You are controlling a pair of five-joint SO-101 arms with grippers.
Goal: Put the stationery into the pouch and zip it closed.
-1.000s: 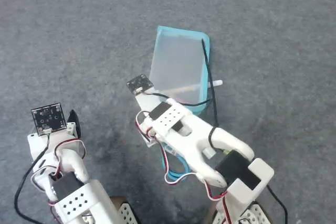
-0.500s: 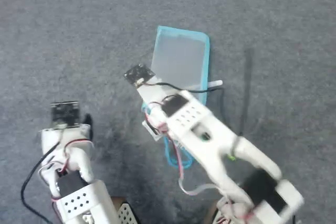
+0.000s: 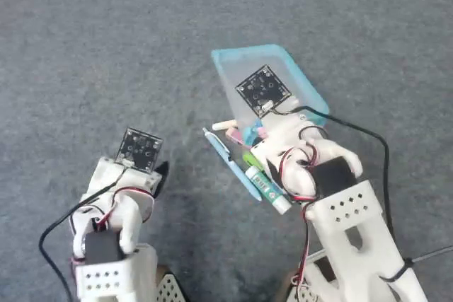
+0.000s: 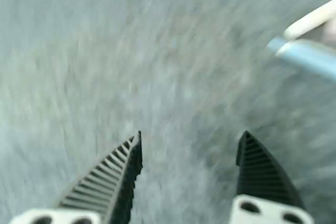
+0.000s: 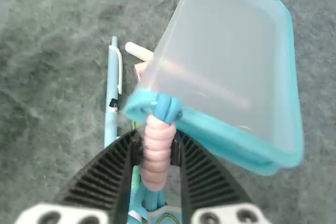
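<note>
Pouch (image 5: 226,72) newly askew in right pincer (image 5: 156,144)

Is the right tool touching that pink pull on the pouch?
Touching. The right wrist view shows the right tool pinching the pink pull from both sides.

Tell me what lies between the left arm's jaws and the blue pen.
Only bare grey carpet lies between the open jaws of the left gripper and the blue pen; the high view and left wrist view both show it.

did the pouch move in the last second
Yes. The pouch, held by the right gripper, has swung rightward across the grey mat in the high view.
</note>
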